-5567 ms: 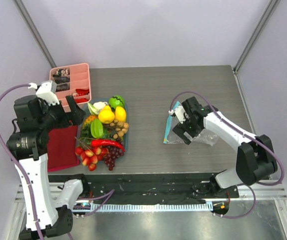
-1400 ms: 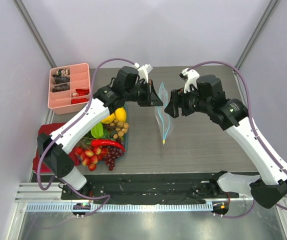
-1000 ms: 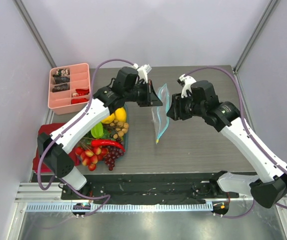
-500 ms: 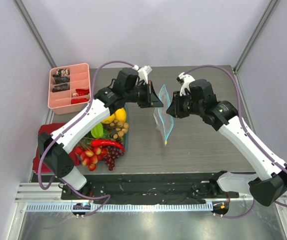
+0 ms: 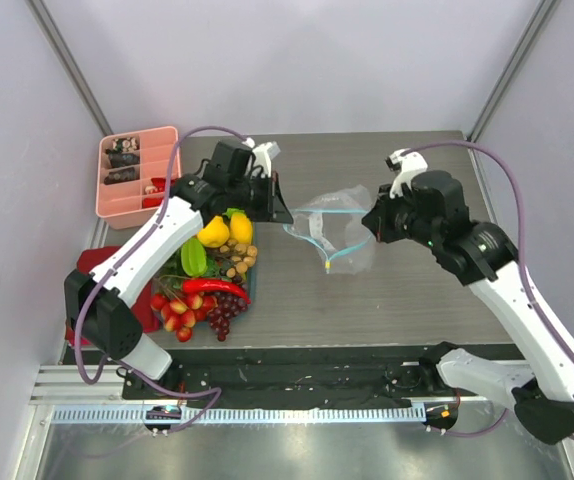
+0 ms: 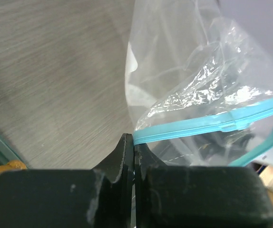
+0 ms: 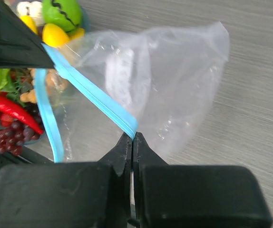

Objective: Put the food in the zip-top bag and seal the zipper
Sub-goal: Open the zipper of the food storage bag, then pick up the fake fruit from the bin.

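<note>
L gripper & R gripper, both clamped on the bag's zipper, now stand wider apart, stretching the mouth; food not yet in.

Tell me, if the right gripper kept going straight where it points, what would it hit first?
The zip-top bag itself: the right gripper is shut on its zipper, and the clear plastic billows directly ahead. Beyond that seems to lie only the table, though depth is unclear.
</note>
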`<state>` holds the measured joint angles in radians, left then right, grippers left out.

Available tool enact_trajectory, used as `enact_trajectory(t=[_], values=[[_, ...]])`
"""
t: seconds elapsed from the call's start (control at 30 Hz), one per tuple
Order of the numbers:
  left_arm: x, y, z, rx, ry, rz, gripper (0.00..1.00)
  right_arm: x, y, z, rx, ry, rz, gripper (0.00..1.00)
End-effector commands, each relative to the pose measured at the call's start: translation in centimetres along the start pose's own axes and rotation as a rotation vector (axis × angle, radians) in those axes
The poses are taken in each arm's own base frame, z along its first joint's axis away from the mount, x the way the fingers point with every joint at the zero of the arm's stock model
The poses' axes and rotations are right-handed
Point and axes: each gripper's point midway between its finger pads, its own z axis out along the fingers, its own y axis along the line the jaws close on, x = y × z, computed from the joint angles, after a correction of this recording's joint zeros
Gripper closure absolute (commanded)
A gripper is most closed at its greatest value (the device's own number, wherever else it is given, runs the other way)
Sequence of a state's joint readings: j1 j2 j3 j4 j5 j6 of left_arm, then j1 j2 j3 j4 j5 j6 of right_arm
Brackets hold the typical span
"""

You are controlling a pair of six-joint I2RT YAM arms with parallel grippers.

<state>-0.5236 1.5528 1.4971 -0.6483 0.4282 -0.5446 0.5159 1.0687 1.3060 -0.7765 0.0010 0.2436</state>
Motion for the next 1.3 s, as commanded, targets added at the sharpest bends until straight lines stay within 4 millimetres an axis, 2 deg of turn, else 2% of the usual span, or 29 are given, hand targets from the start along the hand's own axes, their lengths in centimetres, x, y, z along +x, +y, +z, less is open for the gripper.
enact_trajectory(t=[0.0,0.1,0.17,0.2,0.23,0.3,0.33,0.4,0.43,0.47,0.53,0.57,0.7,0.8,0.87,1.03,1.17,1.2,1.27], values=[[1.2,1.8,-1.7,-0.092,0.043,0.148,0.94,0.0,-2.4,-3.2,0.11,-0.051,-0.027,0.99],[1.1,1.1,-1.8,-0.051,0.051,0.189,0.85,0.5,-2.0,-3.6,0.081,-0.05,-0.027,0.99],[0.8,0.3,-1.9,-0.02,0.05,0.206,0.69,0.9,-1.1,-3.6,0.028,-0.035,-0.018,0.99],[0.1,-0.4,-2.4,-0.002,0.033,0.239,0.59,1.3,-1.1,-3.1,0.026,-0.02,-0.018,0.99],[0.1,-1.1,-3.0,0.03,0.033,0.271,0.39,1.5,-1.5,-2.8,0.045,-0.014,-0.016,0.99],[-0.1,-1.7,-4.4,0.034,0.016,0.326,0.2,2.2,-2.0,-2.1,0.075,0.008,-0.014,0.99],[-0.3,-1.6,-5.3,0.044,0.003,0.377,0.0,2.4,-2.0,-1.7,0.077,0.02,-0.004,0.99],[-0.1,-1.9,-7.8,0.054,-0.023,0.416,0.0,3.1,-1.8,-1.3,0.059,0.034,0.014,0.99],[-0.4,-0.8,-8.7,0.048,-0.035,0.412,0.0,3.2,-1.6,-1.3,0.049,0.031,0.026,0.99],[-0.4,-0.7,-10.0,0.045,-0.06,0.421,0.0,3.3,-1.4,-1.2,0.043,0.031,0.044,0.99],[0.0,1.1,-11.2,-0.007,-0.046,0.398,0.0,3.7,-1.4,-0.6,0.044,0.043,0.064,0.99],[-0.4,2.6,-12.3,-0.053,-0.064,0.402,0.0,3.8,-1.5,-0.3,0.055,0.046,0.09,0.99],[-0.6,6.7,-14.4,-0.232,-0.077,0.384,0.0,3.1,-1.3,0.5,0.067,0.039,0.15,0.99],[-0.7,9.5,-14.9,-0.366,-0.069,0.341,0.0,3.0,-0.9,1.4,0.067,0.061,0.186,0.99],[-0.7,10.7,-14.7,-0.415,-0.06,0.306,0.0,2.8,-0.8,1.9,0.072,0.072,0.198,0.99],[-0.8,13.4,-13.5,-0.524,-0.052,0.162,0.0,2.1,-1.9,3.4,0.175,0.09,0.262,0.99],[-0.6,14.6,-12.7,-0.567,-0.062,0.071,0.0,1.3,-1.1,5.0,0.155,0.098,0.311,0.99],[-0.9,15.0,-12.4,-0.582,-0.078,0.051,0.0,0.4,-0.9,5.2,0.146,0.08,0.315,0.99],[-0.6,16.3,-11.9,-0.641,-0.078,-0.029,0.0,0.4,-1.0,6.3,0.166,0.092,0.333,0.99]])
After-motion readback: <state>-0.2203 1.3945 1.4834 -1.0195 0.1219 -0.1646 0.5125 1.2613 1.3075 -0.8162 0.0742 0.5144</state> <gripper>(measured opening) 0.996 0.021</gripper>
